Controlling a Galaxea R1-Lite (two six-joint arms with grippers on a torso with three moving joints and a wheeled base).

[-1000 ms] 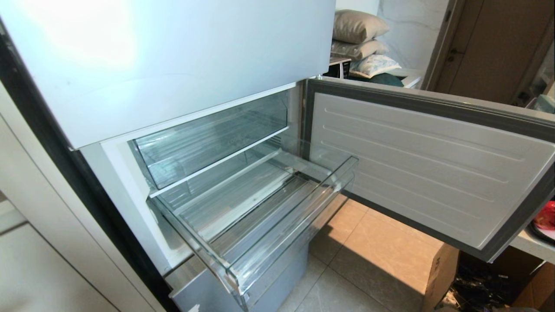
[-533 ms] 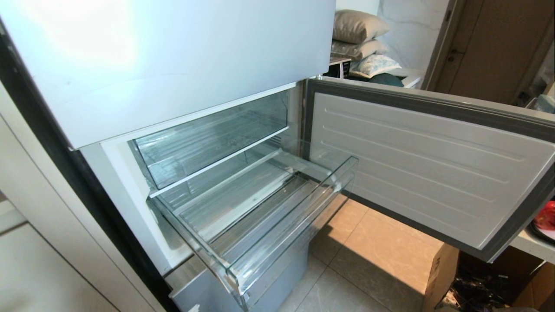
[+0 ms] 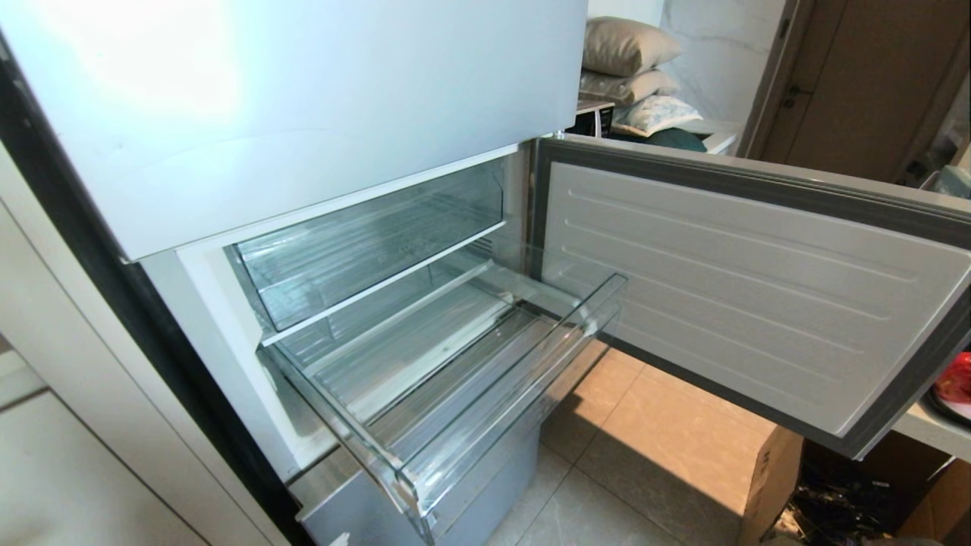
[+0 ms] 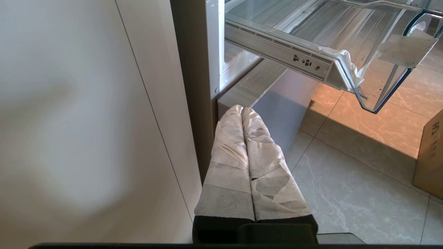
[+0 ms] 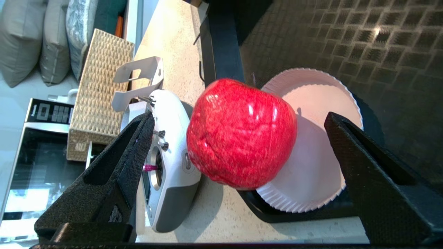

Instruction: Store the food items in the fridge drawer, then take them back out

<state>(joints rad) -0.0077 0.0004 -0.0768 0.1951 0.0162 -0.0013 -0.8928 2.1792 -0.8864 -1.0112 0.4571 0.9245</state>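
A shiny red apple (image 5: pixel 242 133) rests on the edge of a white paper plate (image 5: pixel 322 162) on a counter. My right gripper (image 5: pixel 240 117) is open around it, with a black finger on each side and a gap to each. In the head view only a bit of red (image 3: pixel 957 378) shows at the right edge. The clear fridge drawer (image 3: pixel 485 425) is pulled out and empty; its corner (image 4: pixel 387 79) also shows in the left wrist view. My left gripper (image 4: pixel 242 110) is shut and empty, parked low by the fridge's base.
The open fridge door (image 3: pixel 758 296) stands between the drawer and the counter. The plate lies on a black tray (image 5: pixel 263 211). A white remote controller (image 5: pixel 173 166) lies beside the apple, with a wicker basket (image 5: pixel 100 93) behind it. A cardboard box (image 3: pixel 770 470) sits on the floor.
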